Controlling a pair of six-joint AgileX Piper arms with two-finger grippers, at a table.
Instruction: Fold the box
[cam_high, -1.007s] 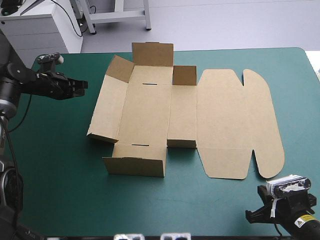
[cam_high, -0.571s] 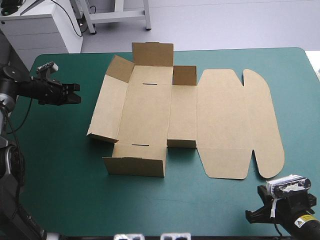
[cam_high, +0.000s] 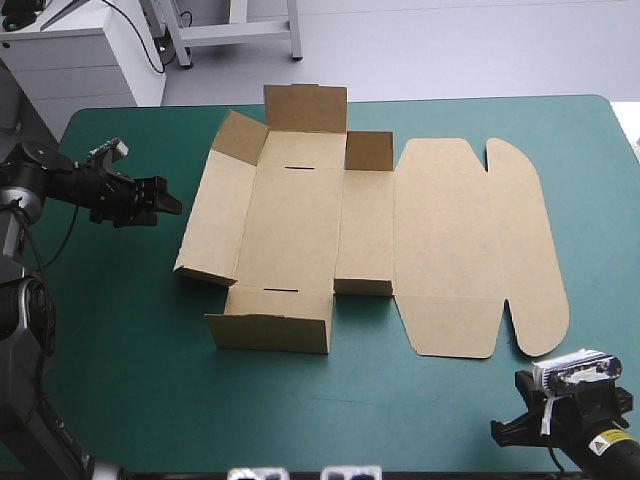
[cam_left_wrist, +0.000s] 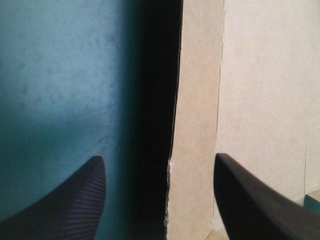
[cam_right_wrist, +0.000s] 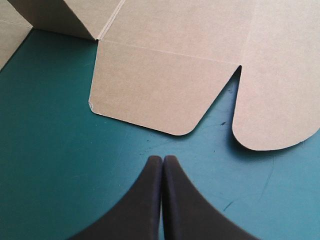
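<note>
Teal-green cover (cam_high: 110, 330): spread over the whole table, with a broad bare strip along the left edge.
Left gripper (cam_high: 168, 196): low over that strip, near the table's left edge, aimed across at the box (cam_high: 300, 225); its black fingers (cam_left_wrist: 70, 205) stand wide apart, holding nothing.
In the left gripper's way: the box's left panel (cam_left_wrist: 195, 100), lifted a little off the cover. Its raw edge runs straight ahead between the spread fingers, with a dark shadow beside it.
Left corner flap (cam_high: 238, 138): tilted up at the panel's far end.
Box base: brown board lying flat in the table's middle, a thin slot near each end.
Far wall (cam_high: 305, 108): raised upright at the base's far end.
Near wall (cam_high: 270, 332): raised upright at the near end, facing the table's near edge.
Small far flap (cam_high: 369, 151): upright, just right of the base.
Lid (cam_high: 445, 245): flat on the cover, right of the base, ending in two rounded tabs (cam_high: 528, 250).
Right gripper (cam_high: 503, 432): at the table's near right corner, well apart from the board; fingers pressed together into one pointed arch, gripping nothing. The wrist view shows the rounded tabs (cam_right_wrist: 270, 100) lying just ahead of the tips.
</note>
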